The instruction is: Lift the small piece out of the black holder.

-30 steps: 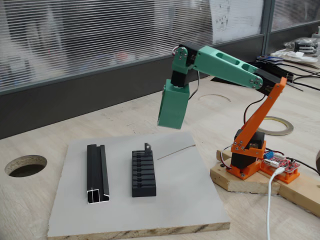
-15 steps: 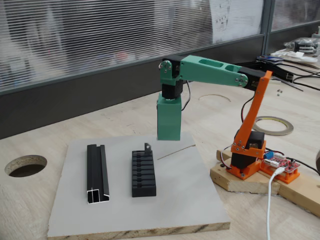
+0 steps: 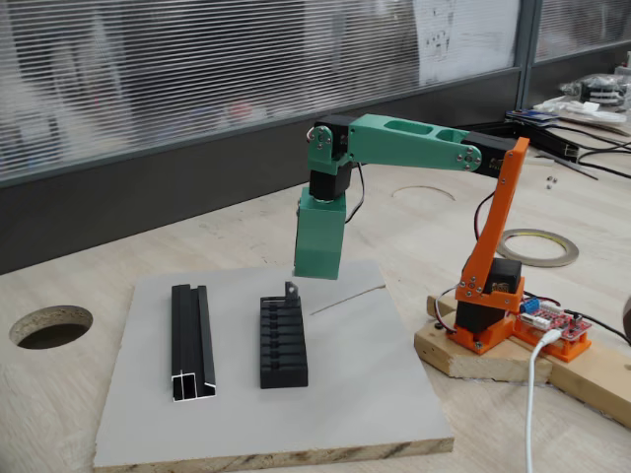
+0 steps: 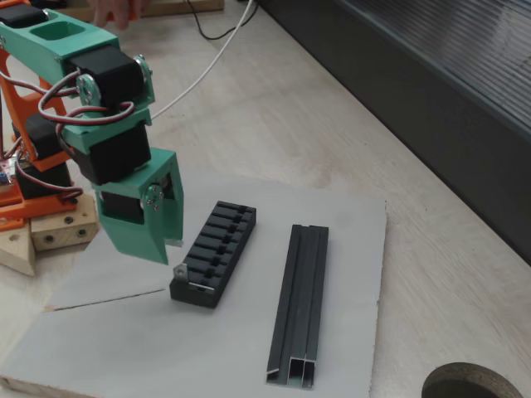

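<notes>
The black holder (image 3: 283, 341) (image 4: 214, 253), a short slotted block, lies on a grey board (image 3: 375, 384) (image 4: 124, 348). The small piece (image 3: 292, 290) (image 4: 180, 270), a tiny grey metal tab with a hole, stands upright in the slot at the holder's end nearest the arm. My green gripper (image 3: 315, 270) (image 4: 159, 251) hangs point-down just above and slightly to the arm's side of that end, not touching the tab. Its jaws are part open with nothing between them.
A longer black channel rail (image 3: 192, 341) (image 4: 302, 303) lies parallel to the holder on the board. A thin crack in the board runs near the gripper. A round hole (image 3: 51, 325) is cut in the table. A tape roll (image 3: 538, 247) lies behind the orange base (image 3: 490, 315).
The arm has stretched out, carrying the gripper left and down from well above the board's back edge to just above the holder's end with the tab.
</notes>
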